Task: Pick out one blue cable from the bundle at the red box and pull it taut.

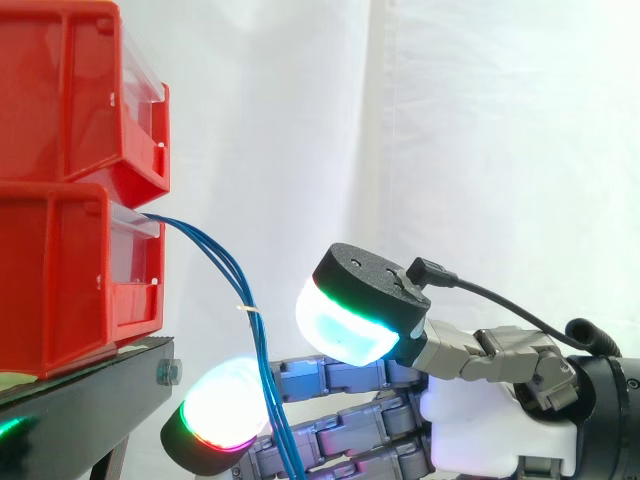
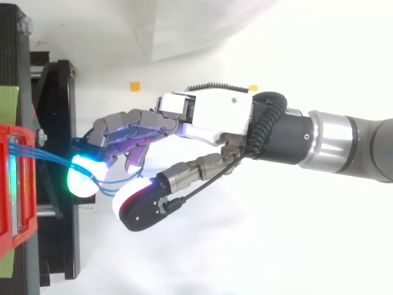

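Several thin blue cables [image 1: 230, 265] leave the front of the lower red bin [image 1: 60, 280] as a bundle, arch out and hang downward, held by a small pale tie. My hand [image 1: 480, 420] reaches in below the bins, fingers stretched toward the bundle. The cables drop across the fingers just behind a white-and-green glowing fingertip [image 1: 220, 410]. The thumb, with its cyan pad [image 1: 350, 320], stands raised and apart from the fingers. From above, the cables [image 2: 46, 155] run from the red bin [image 2: 9, 184] to a cyan-green fingertip [image 2: 83, 178] and loop under the hand [image 2: 215, 117].
A second red bin [image 1: 70, 90] is stacked on the lower one. Both rest on a black stand [image 1: 90, 390] whose edge lies just beyond my fingertips. A small orange marker [image 2: 134, 85] lies on the white table beyond the hand. A white curtain hangs behind.
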